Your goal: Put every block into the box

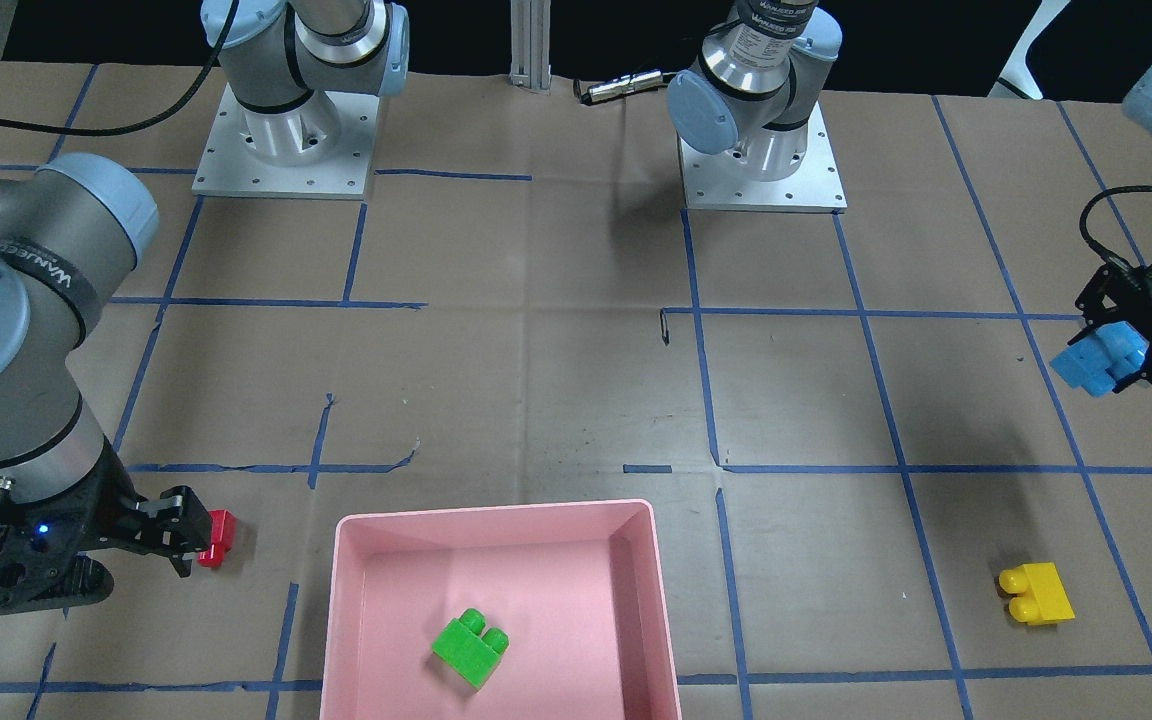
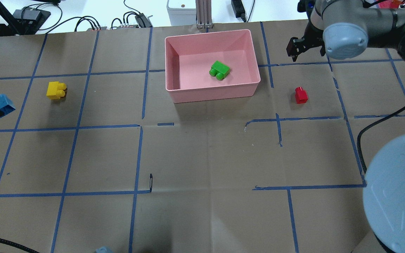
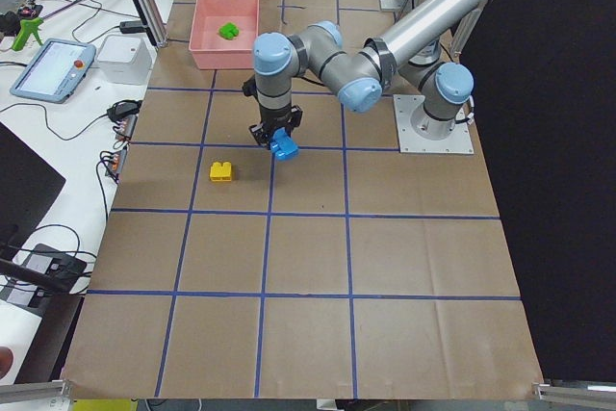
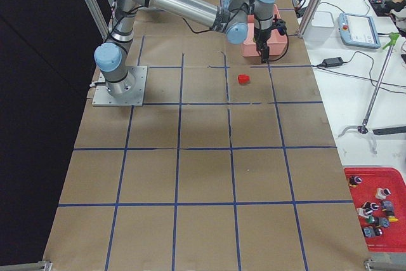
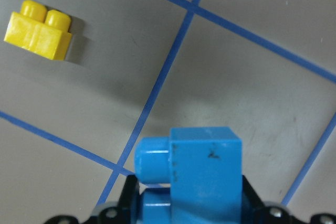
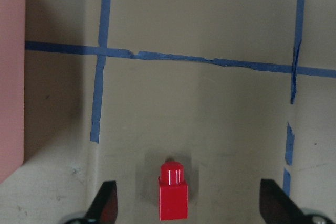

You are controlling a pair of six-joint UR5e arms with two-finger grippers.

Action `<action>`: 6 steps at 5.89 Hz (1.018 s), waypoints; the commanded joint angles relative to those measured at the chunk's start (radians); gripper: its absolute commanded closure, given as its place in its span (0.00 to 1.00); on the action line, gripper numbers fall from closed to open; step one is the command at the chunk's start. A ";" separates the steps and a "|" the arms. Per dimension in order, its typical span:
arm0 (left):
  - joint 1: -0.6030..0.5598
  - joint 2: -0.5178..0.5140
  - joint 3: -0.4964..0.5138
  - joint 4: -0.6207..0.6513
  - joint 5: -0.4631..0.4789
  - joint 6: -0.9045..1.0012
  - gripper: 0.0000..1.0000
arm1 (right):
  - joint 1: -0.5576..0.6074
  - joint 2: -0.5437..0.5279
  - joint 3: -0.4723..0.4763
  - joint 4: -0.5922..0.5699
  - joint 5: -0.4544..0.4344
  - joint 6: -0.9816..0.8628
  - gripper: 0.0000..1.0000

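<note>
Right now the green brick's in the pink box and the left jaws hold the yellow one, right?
No. The left jaws hold the blue brick; the yellow brick lies on the table, per the left wrist view. The green brick is in the box.

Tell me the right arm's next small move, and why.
Probably lower the right gripper straight down. It is open and raised, and the red block lies ungrasped on the table, roughly centred beneath it in the wrist view, so a descent should bracket the block for closing.
</note>
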 commanded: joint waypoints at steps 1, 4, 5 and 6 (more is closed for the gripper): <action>-0.204 -0.016 0.106 -0.085 -0.010 -0.560 0.78 | -0.039 0.012 0.174 -0.145 0.007 0.025 0.06; -0.505 -0.203 0.369 -0.145 -0.119 -1.133 0.77 | -0.056 0.035 0.222 -0.150 0.016 0.022 0.07; -0.586 -0.301 0.485 -0.151 -0.143 -1.281 0.77 | -0.054 0.035 0.222 -0.152 0.022 0.022 0.08; -0.655 -0.413 0.596 -0.139 -0.142 -1.396 0.77 | -0.053 0.035 0.216 -0.152 0.047 0.022 0.26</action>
